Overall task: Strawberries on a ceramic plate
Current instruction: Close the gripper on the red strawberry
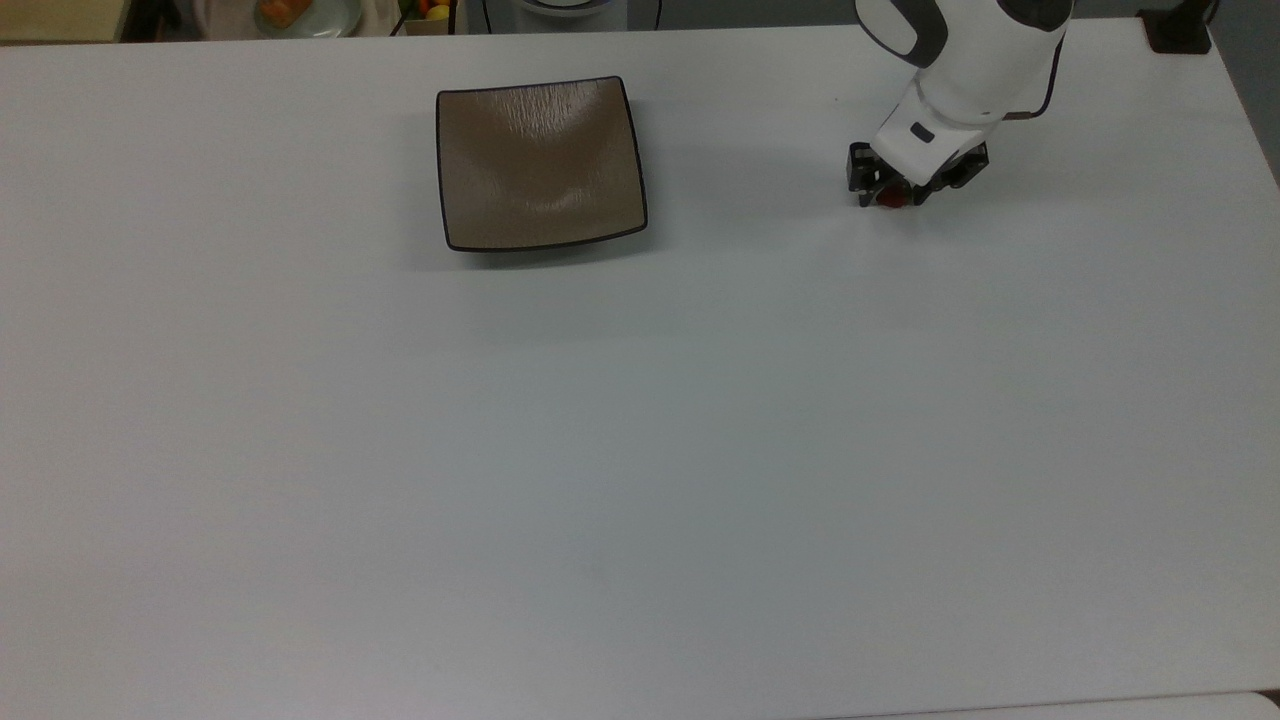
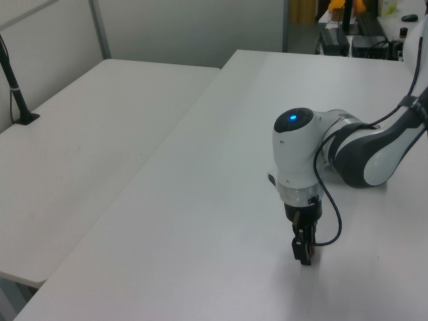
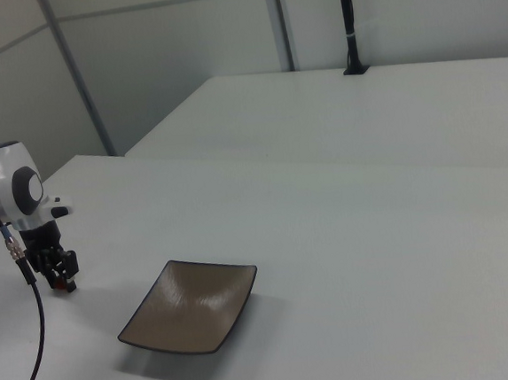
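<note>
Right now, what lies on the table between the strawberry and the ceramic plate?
Nothing: in the top view, bare white table runs from the strawberry, held low in the pincer, across to the ceramic plate.
</note>
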